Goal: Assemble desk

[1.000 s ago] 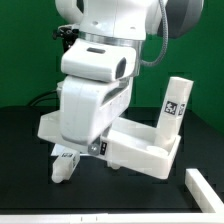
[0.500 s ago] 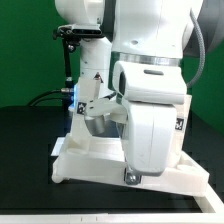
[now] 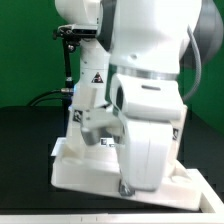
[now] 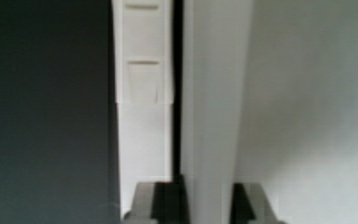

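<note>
The gripper [image 4: 208, 205], jaws pinched on what looks like the tabletop [image 3: 80, 172] rim, sits in line with that edge, which runs straight ahead of it.

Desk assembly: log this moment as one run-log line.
arm: in front of tabletop panel, hiding part of it | gripper: shut on white desk part | which part: unclear
</note>
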Tool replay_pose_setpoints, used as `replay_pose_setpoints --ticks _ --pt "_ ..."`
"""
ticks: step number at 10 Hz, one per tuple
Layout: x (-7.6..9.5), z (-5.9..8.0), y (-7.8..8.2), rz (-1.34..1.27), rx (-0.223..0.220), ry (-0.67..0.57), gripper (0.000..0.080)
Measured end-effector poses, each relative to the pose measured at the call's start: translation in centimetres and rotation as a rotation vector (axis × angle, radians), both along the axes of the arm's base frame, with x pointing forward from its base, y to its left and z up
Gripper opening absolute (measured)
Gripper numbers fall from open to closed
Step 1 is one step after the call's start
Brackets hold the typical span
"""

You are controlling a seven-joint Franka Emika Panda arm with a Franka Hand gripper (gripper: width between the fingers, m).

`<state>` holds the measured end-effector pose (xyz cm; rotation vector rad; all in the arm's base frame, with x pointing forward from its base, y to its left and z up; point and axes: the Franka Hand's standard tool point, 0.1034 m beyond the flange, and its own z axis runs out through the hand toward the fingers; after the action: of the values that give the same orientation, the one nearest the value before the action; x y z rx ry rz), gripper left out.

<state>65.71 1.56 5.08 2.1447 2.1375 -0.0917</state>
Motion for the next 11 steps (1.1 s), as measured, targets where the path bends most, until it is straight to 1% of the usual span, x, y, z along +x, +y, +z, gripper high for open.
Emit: replay_pose_setpoints --ticks 1,2,5,6,9,11 --pt "-0.01 -1.36 0.44 -0.003 0.001 0.008 0.0051" --pt "0.13 -1.82 0.7 -0.011 0.001 0.005 0.0051" --pt "0.27 -1.94 1.34 -0.061 -0.013 0.044 0.0051" --pt "0.33 -1.97 1.35 -0.078 -0.025 0.068 0.0051" --pt "0.43 -1.86 1.37 -0.096 -0.044 0.129 0.0051" --pt "0.39 -1.86 1.33 -0.078 -0.06 0.127 0.0051"
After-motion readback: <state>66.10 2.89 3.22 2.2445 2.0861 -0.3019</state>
